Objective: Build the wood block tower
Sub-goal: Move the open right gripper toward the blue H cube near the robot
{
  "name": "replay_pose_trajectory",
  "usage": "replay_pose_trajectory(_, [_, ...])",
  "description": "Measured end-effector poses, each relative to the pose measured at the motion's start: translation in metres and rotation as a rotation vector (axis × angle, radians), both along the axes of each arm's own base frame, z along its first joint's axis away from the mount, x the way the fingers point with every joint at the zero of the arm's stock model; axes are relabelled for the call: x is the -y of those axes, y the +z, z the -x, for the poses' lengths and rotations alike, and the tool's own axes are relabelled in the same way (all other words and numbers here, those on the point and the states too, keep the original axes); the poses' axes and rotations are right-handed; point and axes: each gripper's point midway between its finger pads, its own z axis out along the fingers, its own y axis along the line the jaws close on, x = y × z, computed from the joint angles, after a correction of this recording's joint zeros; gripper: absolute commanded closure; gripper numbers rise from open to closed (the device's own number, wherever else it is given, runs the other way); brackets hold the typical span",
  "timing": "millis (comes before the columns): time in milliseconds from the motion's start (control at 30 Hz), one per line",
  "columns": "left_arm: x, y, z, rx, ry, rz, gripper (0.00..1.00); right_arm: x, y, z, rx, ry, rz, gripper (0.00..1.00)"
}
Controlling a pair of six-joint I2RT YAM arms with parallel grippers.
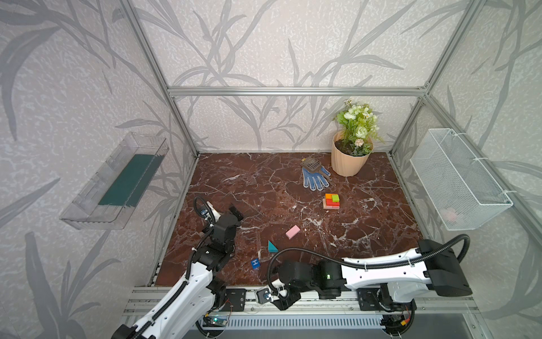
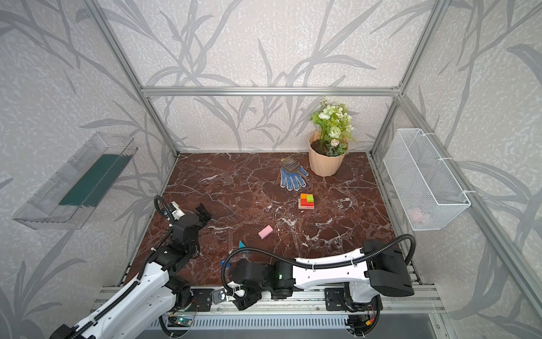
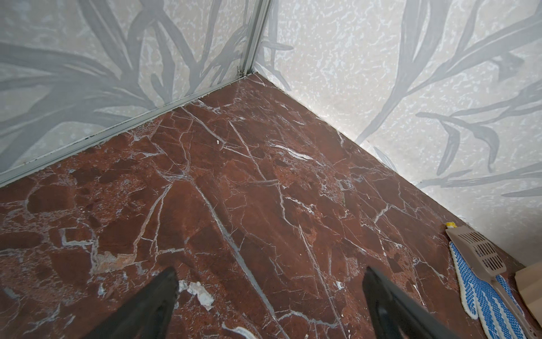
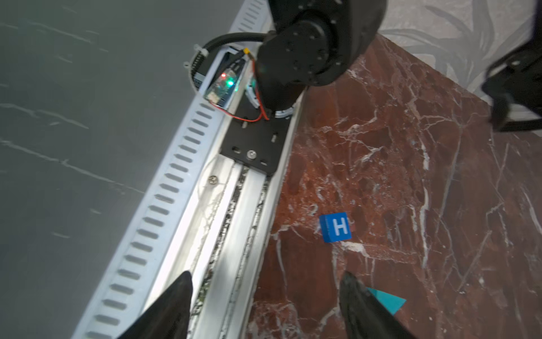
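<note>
Tower [image 1: 332, 201] [image 2: 306, 201] stands on the marble table [image 1: 264, 182], near the peach flowerpot [image 1: 349, 161] [image 2: 325, 163] on the pot's robot-ward side, apart from it. From above it shows a tan base, a pink edge, red, orange and a lime cube on top. Three wood blocks lie loose, each further from the pot than the tower, off toward the robot's left. The pink block [image 1: 292, 232] [image 2: 265, 231] lies flat. Past it is the teal wedge [image 1: 272, 247] [image 2: 242, 244] [image 4: 387, 300]. Farthest from the pot is the blue H cube [image 1: 255, 263] [image 4: 335, 227], letter face up (right arm's cable nearly hides it in a top view). None of the three touch each other. Left gripper [image 3: 271, 281] is well apart from the pot, out to the pot's left and nearer the robot, above bare marble. Its jaws are spread wide with nothing between them. Right gripper [image 4: 267, 278] is about as far from the pot as the table goes, over the near edge and the metal rail. Its jaws are apart and hold nothing; H cube sits ahead of the fingertips, wedge beside one finger, contact unclear. A blue dotted glove [image 1: 315, 179] [image 2: 291, 179] [image 3: 481, 290] lies just beside the pot, with a brown slotted scoop [image 1: 311, 164] [image 3: 481, 249] resting on it.
</note>
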Motion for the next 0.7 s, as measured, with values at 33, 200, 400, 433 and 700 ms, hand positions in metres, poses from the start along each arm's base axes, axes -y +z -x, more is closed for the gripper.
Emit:
replay_pose_trajectory(33, [0.000, 0.000, 0.000, -0.002, -0.004, -0.007, 0.00, -0.004, -0.001, -0.010, 0.026, 0.003, 0.013, 0.26])
replay_pose_trajectory(200, [0.003, 0.001, -0.003, -0.006, -0.038, -0.025, 0.00, -0.026, -0.025, -0.043, 0.053, 0.012, 0.143, 0.36])
replay_pose_trajectory(400, [0.003, 0.001, -0.004, -0.009, -0.048, -0.029, 0.00, -0.033, -0.077, -0.049, 0.049, 0.086, 0.306, 0.34])
replay_pose_trajectory(433, [0.003, 0.001, -0.004, -0.009, -0.048, -0.028, 0.01, -0.035, -0.084, -0.048, 0.044, 0.098, 0.326, 0.34])
replay_pose_trajectory(700, [0.003, 0.003, -0.005, 0.001, -0.052, -0.019, 0.00, -0.050, -0.088, -0.057, -0.001, 0.132, 0.355, 0.35])
